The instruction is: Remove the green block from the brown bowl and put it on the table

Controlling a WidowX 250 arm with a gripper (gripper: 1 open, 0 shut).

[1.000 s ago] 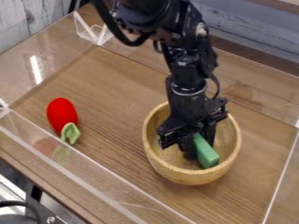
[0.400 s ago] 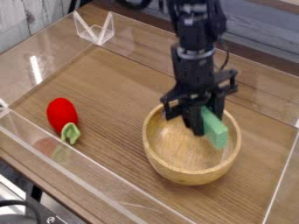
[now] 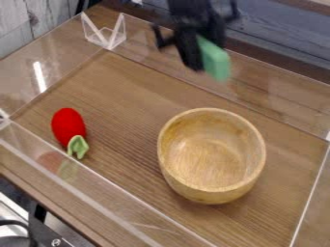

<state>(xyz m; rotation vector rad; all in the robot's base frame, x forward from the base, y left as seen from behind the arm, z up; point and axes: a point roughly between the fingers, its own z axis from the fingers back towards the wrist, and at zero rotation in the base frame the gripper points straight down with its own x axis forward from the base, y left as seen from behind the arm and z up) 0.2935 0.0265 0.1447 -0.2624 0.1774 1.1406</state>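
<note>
The green block (image 3: 217, 62) hangs tilted in the air near the top of the camera view, above and behind the brown bowl (image 3: 211, 153). My gripper (image 3: 202, 48) is shut on its upper end; the black fingers are blurred with motion. The bowl is light tan wood, its smooth inside holds nothing, and it sits on the wood-grain table (image 3: 129, 96) at the right. The block is well clear of the bowl's rim.
A red strawberry-like toy (image 3: 68, 126) with a pale-green tip lies at the left near the front acrylic wall (image 3: 77, 188). Clear acrylic walls border the table on all sides, and a clear bracket (image 3: 103, 32) stands at the far left corner.
The gripper has lifted the green block up out of the bowl and carried it toward the back of the table. The bowl is left with nothing in it and has not moved.
</note>
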